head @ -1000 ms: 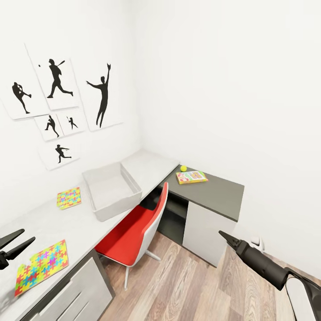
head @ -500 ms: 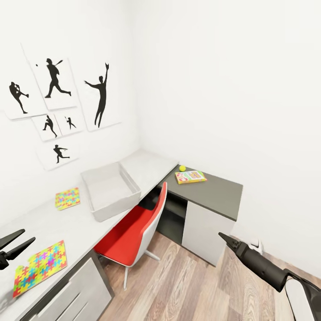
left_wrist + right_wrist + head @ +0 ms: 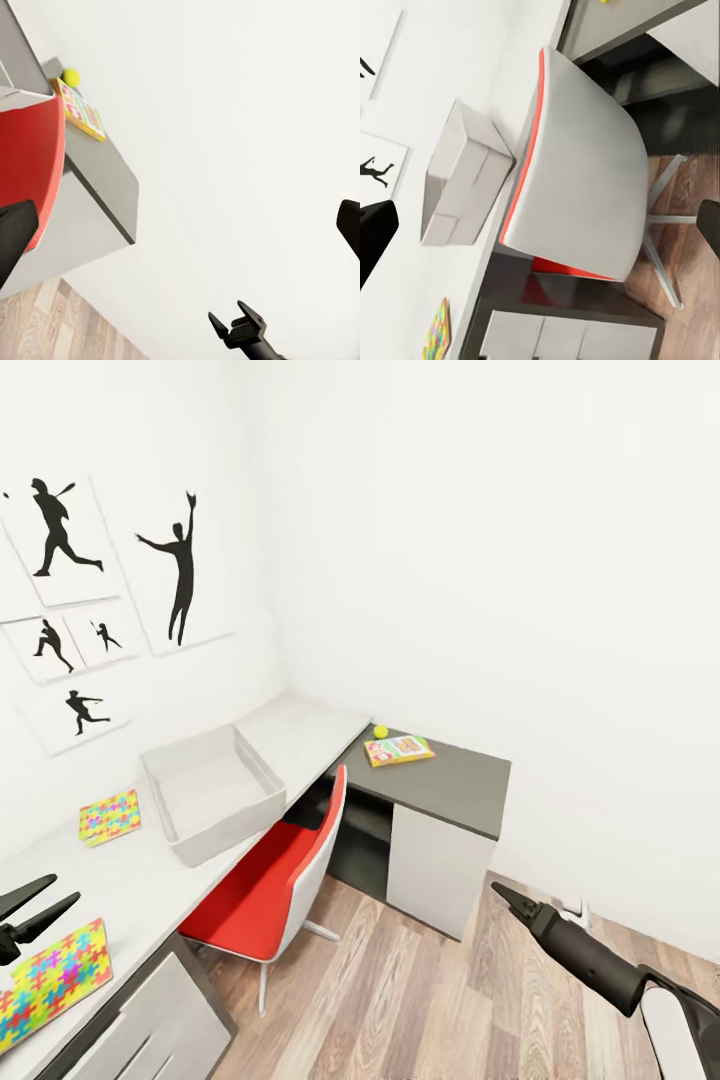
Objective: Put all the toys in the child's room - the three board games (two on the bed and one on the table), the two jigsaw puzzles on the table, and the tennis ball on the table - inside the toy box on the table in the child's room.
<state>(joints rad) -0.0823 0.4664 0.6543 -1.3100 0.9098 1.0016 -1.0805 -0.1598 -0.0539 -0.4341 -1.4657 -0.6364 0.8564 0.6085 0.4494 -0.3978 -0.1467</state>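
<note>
White-walled room: jigsaw puzzle lies beside left hand.

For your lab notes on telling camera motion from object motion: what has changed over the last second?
The whole head view slid leftward, so the camera turned right; nothing on the table moved. The toy box, both jigsaw puzzles, tennis ball and board game kept their places. Both end effectors, left and right, hold nothing, as before.

A red chair stands tucked against the table, blocking its front edge. Bare floor lies open beside the chair.
</note>
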